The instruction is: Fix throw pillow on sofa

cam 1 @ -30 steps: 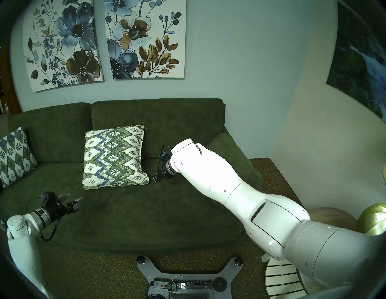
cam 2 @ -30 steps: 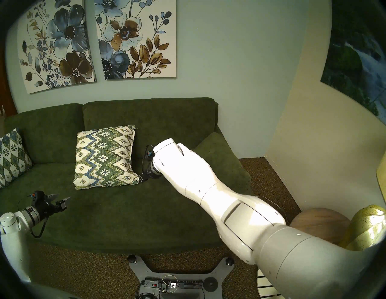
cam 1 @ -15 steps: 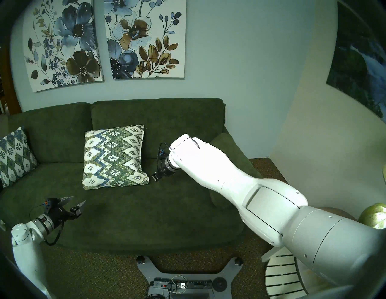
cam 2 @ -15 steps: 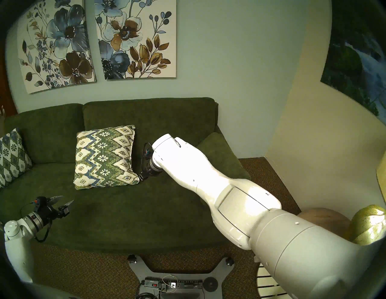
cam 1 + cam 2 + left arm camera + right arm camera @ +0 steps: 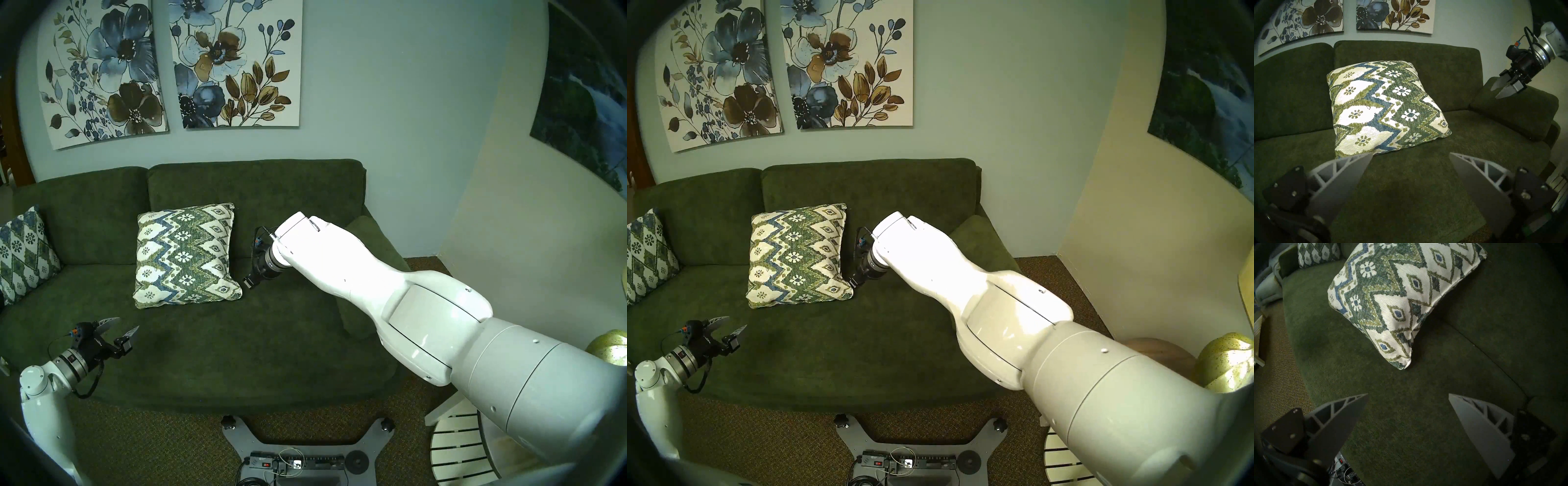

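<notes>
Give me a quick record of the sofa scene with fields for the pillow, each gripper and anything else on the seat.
pillow: cream zigzag throw pillow, leaning on dark green plush sofa backrest
left gripper: open, empty, over seat front
right gripper: open, empty, near pillow's lower right corner
other: bluer diamond-lattice pillow at left end

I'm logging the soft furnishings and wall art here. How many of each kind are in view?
Patterned throw pillows: 2, the cream zigzag throw pillow and the bluer diamond-lattice pillow
Green sofa back cushions: 2
Floral wall canvases: 2
Waterfall wall pictures: 1
Total: 7
</notes>
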`<move>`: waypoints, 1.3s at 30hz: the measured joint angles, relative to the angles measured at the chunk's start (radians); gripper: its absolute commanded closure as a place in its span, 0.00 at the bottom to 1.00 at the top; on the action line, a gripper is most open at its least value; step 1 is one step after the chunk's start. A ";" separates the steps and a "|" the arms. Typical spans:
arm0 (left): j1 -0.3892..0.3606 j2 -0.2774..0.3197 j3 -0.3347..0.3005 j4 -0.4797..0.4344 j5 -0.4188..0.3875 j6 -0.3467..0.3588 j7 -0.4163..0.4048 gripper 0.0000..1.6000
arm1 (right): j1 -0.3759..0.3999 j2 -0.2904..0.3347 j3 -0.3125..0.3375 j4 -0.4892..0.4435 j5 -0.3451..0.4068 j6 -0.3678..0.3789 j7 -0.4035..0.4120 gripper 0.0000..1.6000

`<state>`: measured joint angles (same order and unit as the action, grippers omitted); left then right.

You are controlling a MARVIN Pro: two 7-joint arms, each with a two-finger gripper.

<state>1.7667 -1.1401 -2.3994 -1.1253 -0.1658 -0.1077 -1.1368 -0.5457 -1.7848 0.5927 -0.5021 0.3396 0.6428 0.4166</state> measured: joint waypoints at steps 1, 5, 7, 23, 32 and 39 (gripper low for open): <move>-0.001 0.000 0.000 0.001 0.000 -0.002 -0.001 0.00 | 0.002 -0.006 0.001 0.008 0.000 -0.007 0.002 0.00; -0.004 0.003 0.000 0.002 0.000 -0.010 -0.006 0.00 | 0.006 -0.032 0.006 0.039 0.000 -0.039 0.008 0.00; -0.005 0.003 0.000 0.002 0.000 -0.013 -0.008 0.00 | 0.006 -0.043 0.008 0.052 0.002 -0.051 0.009 0.00; -0.010 0.007 0.000 0.005 0.001 -0.034 -0.020 0.00 | 0.025 -0.109 0.029 0.148 0.024 -0.124 0.009 0.00; -0.016 0.009 -0.002 0.019 -0.003 -0.053 -0.030 0.00 | 0.063 -0.127 -0.005 0.205 0.004 -0.138 0.063 0.00; -0.028 0.015 -0.004 0.061 -0.014 -0.082 -0.050 0.00 | 0.099 -0.114 -0.073 0.187 -0.021 -0.078 0.199 0.00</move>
<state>1.7391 -1.1250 -2.4031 -1.0643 -0.1794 -0.1901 -1.1869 -0.4469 -1.8993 0.5196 -0.3151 0.3181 0.5645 0.6160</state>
